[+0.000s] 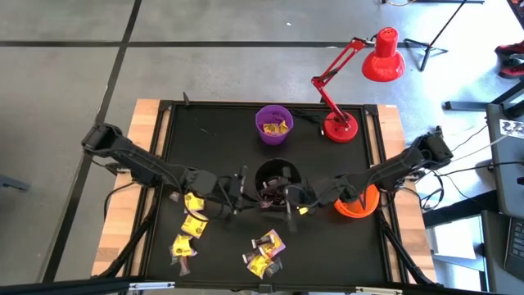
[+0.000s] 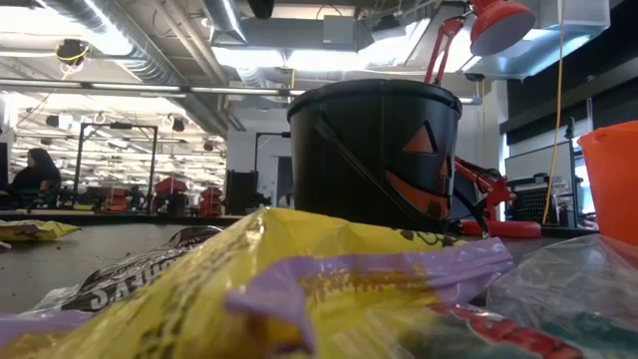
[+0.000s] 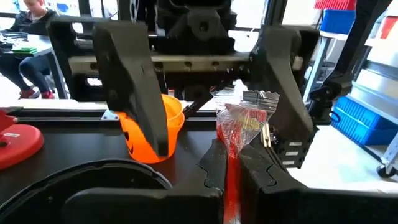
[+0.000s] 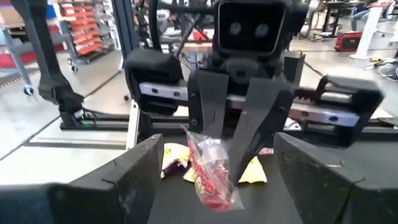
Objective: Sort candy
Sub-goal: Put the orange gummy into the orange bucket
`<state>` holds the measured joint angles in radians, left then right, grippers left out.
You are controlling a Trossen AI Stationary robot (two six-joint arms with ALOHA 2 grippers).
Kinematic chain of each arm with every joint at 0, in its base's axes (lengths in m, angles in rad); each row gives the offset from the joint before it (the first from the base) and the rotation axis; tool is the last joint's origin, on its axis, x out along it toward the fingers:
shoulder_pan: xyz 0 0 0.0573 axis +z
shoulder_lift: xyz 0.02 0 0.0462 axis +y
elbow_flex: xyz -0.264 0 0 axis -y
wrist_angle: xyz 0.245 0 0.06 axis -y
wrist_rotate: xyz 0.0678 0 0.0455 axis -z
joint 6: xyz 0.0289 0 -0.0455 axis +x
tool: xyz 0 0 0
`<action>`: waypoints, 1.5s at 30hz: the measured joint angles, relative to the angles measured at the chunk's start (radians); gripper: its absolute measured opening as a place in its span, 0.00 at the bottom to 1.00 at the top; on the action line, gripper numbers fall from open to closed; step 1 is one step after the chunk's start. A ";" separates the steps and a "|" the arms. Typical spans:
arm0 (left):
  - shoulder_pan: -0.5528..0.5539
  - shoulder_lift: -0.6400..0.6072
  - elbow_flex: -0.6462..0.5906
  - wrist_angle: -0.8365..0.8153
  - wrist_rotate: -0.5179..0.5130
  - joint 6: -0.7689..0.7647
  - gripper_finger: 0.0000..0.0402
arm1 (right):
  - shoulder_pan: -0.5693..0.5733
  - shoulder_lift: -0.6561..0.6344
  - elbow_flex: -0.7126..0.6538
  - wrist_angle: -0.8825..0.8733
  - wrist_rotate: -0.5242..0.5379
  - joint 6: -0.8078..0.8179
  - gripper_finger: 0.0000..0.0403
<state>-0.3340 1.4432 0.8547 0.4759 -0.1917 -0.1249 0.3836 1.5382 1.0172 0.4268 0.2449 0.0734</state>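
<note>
Left tool (image 4: 233, 163) pinching a red clear-wrapped candy (image 4: 211, 167) by the black pumpkin-face plastic bucket (image 1: 277, 182), right tool (image 3: 211, 93) facing it, fingers spread wide.

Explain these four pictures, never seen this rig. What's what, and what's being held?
It is a table robot with two dark arms, each ending in a two-finger gripper. One picture looks straight down on the table, one looks level across it, and two come from cameras on the wrists. On the table lie loose candy pieces, yellow and dark, along with a purple bowl, a black bowl, an orange bowl and a red lamp. By the black bowl the left gripper is shut on a reddish candy. The right gripper faces it, its fingers wide open on either side of it.
</note>
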 joint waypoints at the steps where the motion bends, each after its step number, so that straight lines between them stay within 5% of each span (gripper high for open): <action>1: 0.001 0.005 0.000 -0.001 0.000 0.000 0.00 | 0.000 0.007 0.000 -0.003 0.008 0.000 0.74; 16: 0.001 0.011 -0.001 -0.023 -0.018 0.002 0.01 | 0.002 0.030 0.000 -0.021 0.045 0.007 0.16; 45: -0.007 0.011 0.002 -0.090 -0.003 -0.003 0.00 | 0.001 0.032 0.000 -0.049 -0.013 0.032 0.23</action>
<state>-0.3414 1.4544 0.8562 0.3858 -0.1945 -0.1284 0.3847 1.5703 1.0176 0.3774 0.2320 0.1059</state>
